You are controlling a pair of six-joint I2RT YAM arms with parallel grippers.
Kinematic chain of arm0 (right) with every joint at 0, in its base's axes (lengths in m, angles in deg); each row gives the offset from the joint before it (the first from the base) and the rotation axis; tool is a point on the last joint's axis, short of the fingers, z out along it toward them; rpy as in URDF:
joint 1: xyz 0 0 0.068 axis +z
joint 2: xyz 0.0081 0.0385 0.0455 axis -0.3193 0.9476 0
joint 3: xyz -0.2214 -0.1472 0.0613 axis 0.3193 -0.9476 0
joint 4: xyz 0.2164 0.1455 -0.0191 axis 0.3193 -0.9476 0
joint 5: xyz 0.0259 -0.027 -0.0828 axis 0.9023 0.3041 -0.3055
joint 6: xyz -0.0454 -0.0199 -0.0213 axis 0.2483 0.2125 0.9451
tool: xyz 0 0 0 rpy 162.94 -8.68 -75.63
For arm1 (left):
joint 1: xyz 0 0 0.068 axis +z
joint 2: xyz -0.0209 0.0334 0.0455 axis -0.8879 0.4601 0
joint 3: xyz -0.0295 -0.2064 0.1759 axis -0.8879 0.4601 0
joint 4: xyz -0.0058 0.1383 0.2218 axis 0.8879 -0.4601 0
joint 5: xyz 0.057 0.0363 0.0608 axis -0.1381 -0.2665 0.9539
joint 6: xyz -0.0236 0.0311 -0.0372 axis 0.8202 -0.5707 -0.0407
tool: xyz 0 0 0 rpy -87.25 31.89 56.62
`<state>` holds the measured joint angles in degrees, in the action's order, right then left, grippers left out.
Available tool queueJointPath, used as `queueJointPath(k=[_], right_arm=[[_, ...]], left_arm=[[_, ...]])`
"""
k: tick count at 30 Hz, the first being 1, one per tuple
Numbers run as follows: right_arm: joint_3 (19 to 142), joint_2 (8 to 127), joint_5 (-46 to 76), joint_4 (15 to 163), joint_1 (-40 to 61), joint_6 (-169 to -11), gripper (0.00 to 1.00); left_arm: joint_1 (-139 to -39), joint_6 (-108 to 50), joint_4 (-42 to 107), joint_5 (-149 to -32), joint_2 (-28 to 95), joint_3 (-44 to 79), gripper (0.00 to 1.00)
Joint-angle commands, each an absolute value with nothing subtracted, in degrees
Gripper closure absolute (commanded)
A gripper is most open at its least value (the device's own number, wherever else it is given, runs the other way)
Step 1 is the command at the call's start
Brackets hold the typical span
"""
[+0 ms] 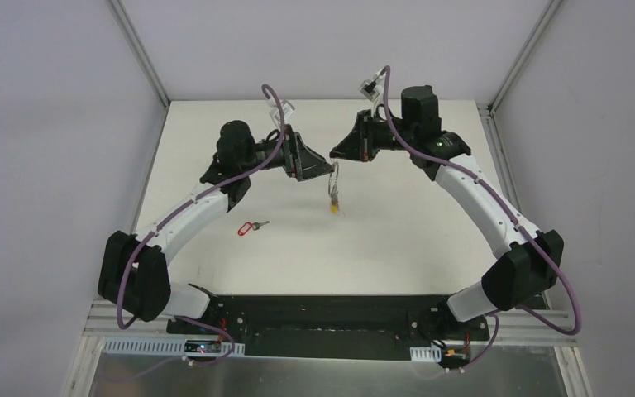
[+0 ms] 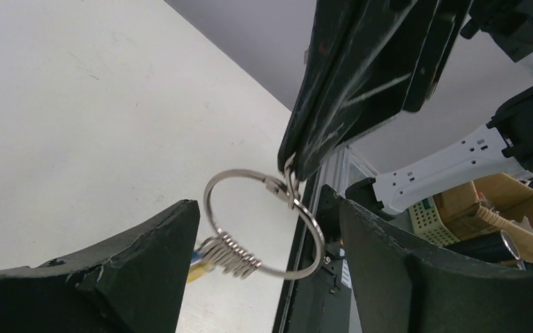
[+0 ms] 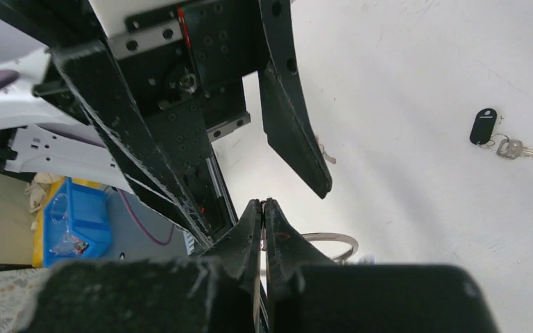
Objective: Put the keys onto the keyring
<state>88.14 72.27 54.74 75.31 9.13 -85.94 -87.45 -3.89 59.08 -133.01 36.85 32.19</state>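
Observation:
The keyring (image 2: 215,184) hangs in mid-air above the table's middle, pinched at its top by my right gripper (image 3: 264,205), which is shut on it. A bunch of silver keys (image 2: 234,257) and a yellow tag (image 1: 333,207) dangle from the ring (image 1: 333,184). My left gripper (image 2: 267,208) is open, one finger on each side of the ring without touching it. A key with a red tag (image 1: 250,227) lies on the table left of the ring. A key with a black tag (image 3: 484,126) lies flat on the table in the right wrist view.
The white table (image 1: 430,240) is bounded by metal frame posts at the back corners and by the arms' black base rail (image 1: 322,318) at the near edge. Off the table lie a blue bin (image 3: 87,215) and cardboard boxes (image 2: 500,201).

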Motion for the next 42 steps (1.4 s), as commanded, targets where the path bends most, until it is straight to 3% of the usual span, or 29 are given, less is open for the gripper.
queueJointPath(k=[1,10,19,26,33,39,42], right_arm=[[88.5,71.7,59.3,82.2,7.4,-91.9,1.0],[86.8,71.3,59.2,83.9,7.0,-92.3,1.0],[85.2,70.6,59.4,85.1,6.5,-92.3,1.0],[83.2,70.3,60.1,86.7,6.5,-92.8,1.0],[83.2,70.0,60.1,86.9,5.9,-92.8,1.0],[83.4,69.6,60.2,86.9,4.9,-92.8,1.0],[83.3,69.5,60.1,86.9,4.7,-92.8,1.0]], left_arm=[[-88.6,-2.1,64.6,-134.0,35.4,33.6,0.26],[-90.8,0.4,65.2,-132.6,37.8,31.9,0.33],[-91.5,1.3,64.9,-132.6,40.3,30.3,0.52],[-91.6,3.0,65.5,-133.2,42.6,28.1,0.58],[-91.7,1.9,65.0,-133.9,42.4,28.6,0.75],[-91.6,-0.2,63.6,-134.7,41.5,29.3,0.79],[-91.6,-0.7,63.0,-134.8,41.3,29.1,0.88]])
